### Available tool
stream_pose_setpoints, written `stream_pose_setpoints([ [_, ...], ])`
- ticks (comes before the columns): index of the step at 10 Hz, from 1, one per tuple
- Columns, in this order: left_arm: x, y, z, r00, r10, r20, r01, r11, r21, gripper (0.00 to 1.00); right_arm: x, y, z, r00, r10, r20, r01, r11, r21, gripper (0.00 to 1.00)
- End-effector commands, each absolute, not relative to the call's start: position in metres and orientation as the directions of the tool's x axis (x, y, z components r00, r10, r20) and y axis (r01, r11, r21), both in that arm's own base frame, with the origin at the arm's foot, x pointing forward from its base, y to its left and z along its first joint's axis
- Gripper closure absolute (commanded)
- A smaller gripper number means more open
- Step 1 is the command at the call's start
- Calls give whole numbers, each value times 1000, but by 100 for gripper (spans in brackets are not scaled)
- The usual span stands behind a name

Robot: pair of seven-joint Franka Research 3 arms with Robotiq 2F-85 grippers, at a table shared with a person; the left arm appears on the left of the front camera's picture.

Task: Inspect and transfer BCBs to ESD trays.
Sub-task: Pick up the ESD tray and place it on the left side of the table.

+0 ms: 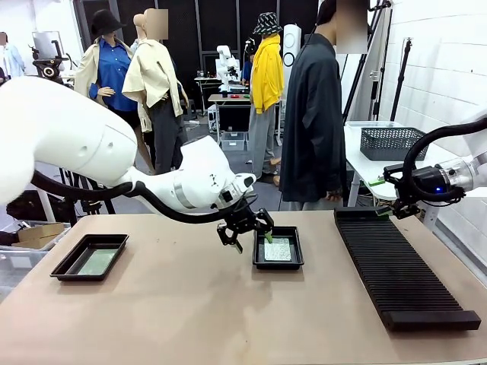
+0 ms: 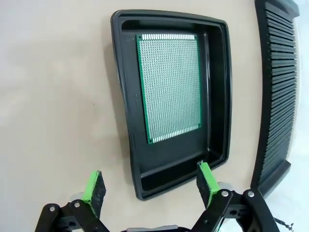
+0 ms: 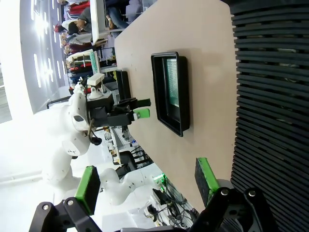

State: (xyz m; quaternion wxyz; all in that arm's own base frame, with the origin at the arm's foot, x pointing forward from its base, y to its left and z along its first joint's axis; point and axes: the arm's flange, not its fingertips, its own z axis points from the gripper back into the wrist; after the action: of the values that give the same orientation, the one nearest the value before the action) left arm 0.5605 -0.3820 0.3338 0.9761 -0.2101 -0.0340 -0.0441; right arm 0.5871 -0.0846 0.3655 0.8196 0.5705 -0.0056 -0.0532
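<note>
A glossy black ESD tray (image 1: 278,266) lies mid-table with one green BCB (image 1: 278,249) flat on its floor. My left gripper (image 1: 245,226) hovers open and empty just above the tray's left rim. In the left wrist view the tray (image 2: 217,96) and its perforated board (image 2: 169,87) lie ahead of the open gripper (image 2: 150,188), whose green pads (image 2: 94,191) straddle the near rim. A second tray (image 1: 85,277) at the table's left holds a pale board (image 1: 97,262). My right gripper (image 1: 392,194) hangs open over the rack's far end, also seen open (image 3: 147,182).
A long black slotted rack (image 1: 403,266) runs down the right side of the table. A black mesh basket (image 1: 389,143) sits on a white side table behind it. A person in a dark coat (image 1: 313,114) stands at the far edge. Bare tabletop lies between the trays.
</note>
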Motion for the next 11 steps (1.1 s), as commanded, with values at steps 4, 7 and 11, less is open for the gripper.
stream_pose_setpoints([
  [4, 593, -405, 319, 993, -24, 113, 60, 943, -326, 0, 589, -82, 366, 992, -106, -64, 97, 347, 933, 0],
  [7, 593, -406, 321, 992, -51, 112, 85, 943, -322, 21, 589, -82, 366, 992, -106, -64, 97, 347, 933, 0],
  [11, 595, -403, 318, 994, -59, 97, 87, 947, -308, 97, 589, -82, 366, 992, -106, -64, 97, 347, 933, 0],
])
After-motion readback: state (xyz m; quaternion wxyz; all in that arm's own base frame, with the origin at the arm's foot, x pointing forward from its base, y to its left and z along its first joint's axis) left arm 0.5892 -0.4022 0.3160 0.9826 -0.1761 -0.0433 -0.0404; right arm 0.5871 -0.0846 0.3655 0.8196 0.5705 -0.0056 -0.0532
